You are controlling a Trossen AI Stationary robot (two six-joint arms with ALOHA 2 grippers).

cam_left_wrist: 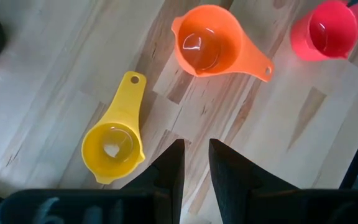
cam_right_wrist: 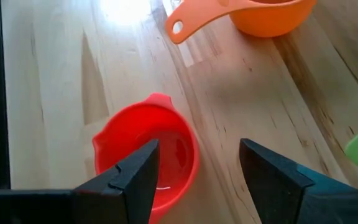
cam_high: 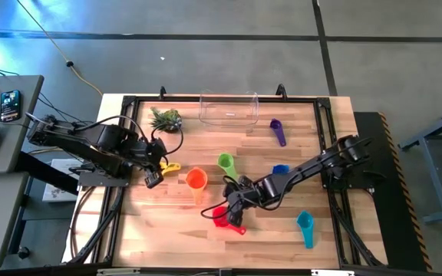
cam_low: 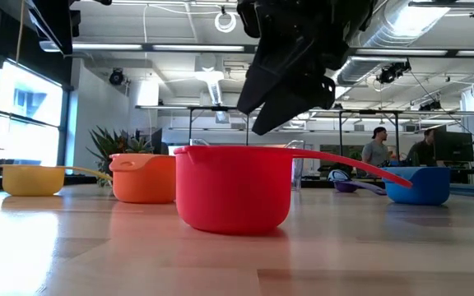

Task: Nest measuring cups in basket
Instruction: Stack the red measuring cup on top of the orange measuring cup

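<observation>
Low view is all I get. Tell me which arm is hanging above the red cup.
Observer: The right gripper. The high view shows it reaching in from the right side, with the red cup just beneath it.
Operator: Report its jaws.
Observer: Open and empty. In the right wrist view, one side is over the cup's bowl and the other is over bare wood.
Operator: Now place the left arm.
Observer: The left gripper is at the table's left side, beside the yellow cup and not holding it.
</observation>
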